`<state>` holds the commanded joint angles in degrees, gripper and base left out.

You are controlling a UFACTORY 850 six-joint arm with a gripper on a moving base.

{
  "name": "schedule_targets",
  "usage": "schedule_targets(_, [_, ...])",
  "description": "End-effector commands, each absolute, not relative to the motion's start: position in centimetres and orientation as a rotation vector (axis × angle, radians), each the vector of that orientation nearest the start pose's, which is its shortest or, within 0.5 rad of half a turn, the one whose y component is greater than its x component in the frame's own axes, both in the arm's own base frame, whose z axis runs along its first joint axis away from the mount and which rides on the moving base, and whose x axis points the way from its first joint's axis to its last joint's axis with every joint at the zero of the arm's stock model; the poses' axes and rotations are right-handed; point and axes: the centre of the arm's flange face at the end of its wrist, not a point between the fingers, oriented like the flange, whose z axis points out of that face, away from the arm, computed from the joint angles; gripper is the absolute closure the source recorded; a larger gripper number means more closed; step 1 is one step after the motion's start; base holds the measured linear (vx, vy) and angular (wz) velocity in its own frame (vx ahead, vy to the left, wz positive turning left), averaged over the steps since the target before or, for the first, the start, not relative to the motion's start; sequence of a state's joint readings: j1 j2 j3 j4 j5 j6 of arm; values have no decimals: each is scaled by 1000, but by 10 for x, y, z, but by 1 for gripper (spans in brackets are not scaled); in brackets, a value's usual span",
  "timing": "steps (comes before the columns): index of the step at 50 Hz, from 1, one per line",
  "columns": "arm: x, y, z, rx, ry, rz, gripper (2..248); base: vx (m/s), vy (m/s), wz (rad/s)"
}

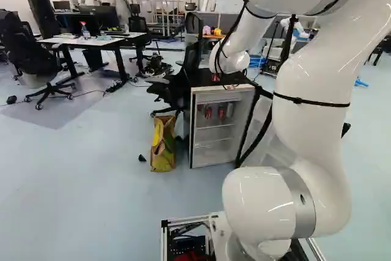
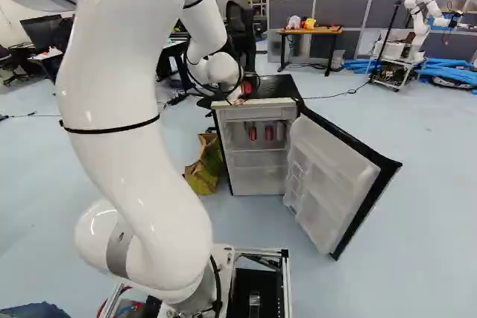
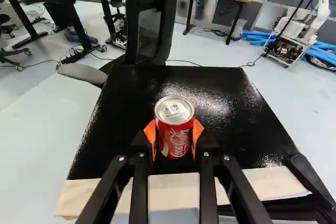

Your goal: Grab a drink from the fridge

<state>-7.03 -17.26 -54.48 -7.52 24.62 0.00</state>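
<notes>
In the right base view my gripper is at the fridge's top, near its front edge. The wrist view shows the gripper shut on a red can, an orange pad against each side. The can is upright over the black fridge top; whether its base touches the surface I cannot tell. Below, the fridge stands with its door swung out to the right. Inside on the upper shelf are a red can, another red can and a greyish can.
A yellow-green bag stands on the floor left of the fridge. An office chair is close behind the fridge top. Desks are at the far left, a small wooden table farther back. Another robot stands at the back right.
</notes>
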Motion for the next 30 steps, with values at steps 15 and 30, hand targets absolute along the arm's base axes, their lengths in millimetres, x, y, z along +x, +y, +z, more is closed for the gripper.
schedule_targets(15, [584,-59,442,-2774,-8,-1612,160,0,0,0])
schedule_targets(30, [599,-53,440,-2763,25,-1608,160,0,0,0])
